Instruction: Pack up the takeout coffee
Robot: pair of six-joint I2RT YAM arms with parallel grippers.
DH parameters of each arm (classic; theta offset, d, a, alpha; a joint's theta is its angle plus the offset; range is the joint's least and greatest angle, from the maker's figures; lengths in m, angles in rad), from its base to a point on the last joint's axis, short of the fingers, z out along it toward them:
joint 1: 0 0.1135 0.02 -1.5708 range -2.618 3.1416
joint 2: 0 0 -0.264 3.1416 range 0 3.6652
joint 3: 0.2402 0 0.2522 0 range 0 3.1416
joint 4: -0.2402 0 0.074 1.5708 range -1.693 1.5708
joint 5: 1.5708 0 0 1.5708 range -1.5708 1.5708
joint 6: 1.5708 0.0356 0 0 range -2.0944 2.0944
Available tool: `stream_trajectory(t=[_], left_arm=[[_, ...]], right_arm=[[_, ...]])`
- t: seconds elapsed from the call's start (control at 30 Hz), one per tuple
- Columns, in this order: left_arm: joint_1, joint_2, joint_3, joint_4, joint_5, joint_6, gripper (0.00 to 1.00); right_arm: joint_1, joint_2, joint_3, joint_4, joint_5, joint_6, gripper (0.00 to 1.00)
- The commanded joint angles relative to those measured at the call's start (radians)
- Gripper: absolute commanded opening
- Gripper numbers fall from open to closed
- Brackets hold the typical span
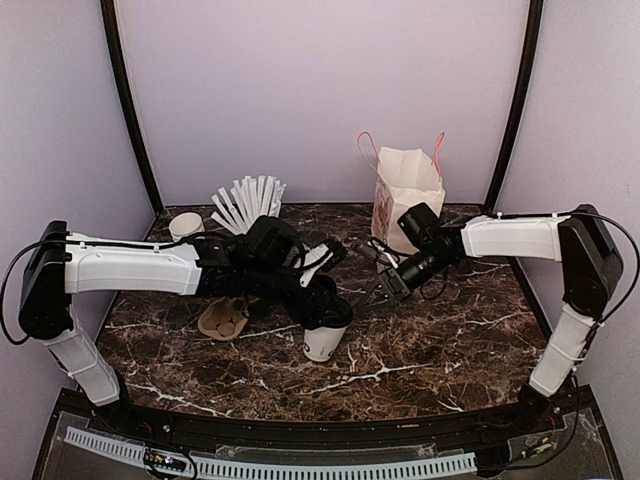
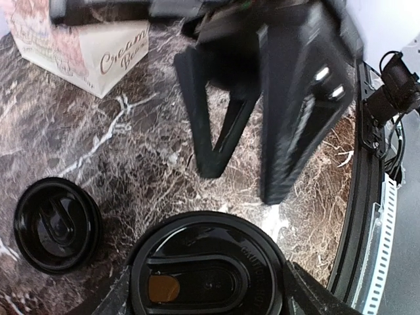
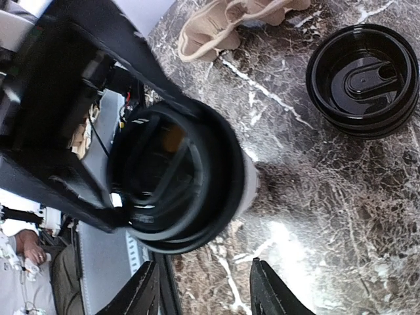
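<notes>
The takeout coffee (image 1: 323,342), a small white paper cup under a black dome lid, is upright near the middle of the dark, white-veined marble desk (image 1: 450,350), a little toward its near edge. The left hand (image 1: 328,312) sits over it from above, its black fingers (image 3: 125,52) open at the lid, not grasping the cup. Whether the cup's base rests on the marble cannot be told.

The right hand (image 1: 378,283) hangs just beyond the cup on the side of the desk's right edge, clear of it. It is released, with its two fingers spread and nothing between them.

A spare black lid (image 2: 56,224) lies flat on the desk near the coffee. A beige moulded-pulp carrier (image 1: 224,319) lies toward the left edge, partly under the left arm.

A tall white paper bag (image 1: 405,190) with pink handles stands open-mouthed at the far edge, right of centre, with script lettering on its side. Toward the far left corner are a white cup of white straws (image 1: 247,203) and, beside it, a lidless stack of white cups (image 1: 185,226).
</notes>
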Motion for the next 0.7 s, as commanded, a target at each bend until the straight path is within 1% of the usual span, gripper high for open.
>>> stream_trajectory(t=[0.0,0.13,0.17,0.2,0.23,0.47,0.67], left_arm=[[-0.007,-0.030,-0.083,0.148,-0.014,-0.100,0.76],[-0.014,-0.053,-0.146,0.230,-0.020,-0.102,0.77],[-0.015,-0.059,-0.157,0.242,-0.029,-0.099,0.77],[-0.016,-0.063,-0.162,0.252,-0.033,-0.098,0.77],[-0.016,-0.070,-0.171,0.257,-0.034,-0.095,0.77],[-0.033,-0.108,-0.210,0.299,-0.040,-0.088,0.77],[-0.052,-0.127,-0.218,0.310,-0.064,-0.078,0.77]], right_arm=[[0.007,-0.050,-0.002,0.049,-0.062,0.048,0.50],[0.012,0.003,0.063,0.026,-0.044,0.058,0.63],[0.015,0.024,0.076,0.019,-0.042,0.061,0.77],[0.018,0.041,0.086,0.012,-0.046,0.062,0.93],[0.023,0.058,0.094,0.007,-0.048,0.060,0.98],[0.087,0.130,0.143,-0.030,-0.004,0.047,0.98],[0.103,0.155,0.122,-0.016,0.071,0.061,0.90]])
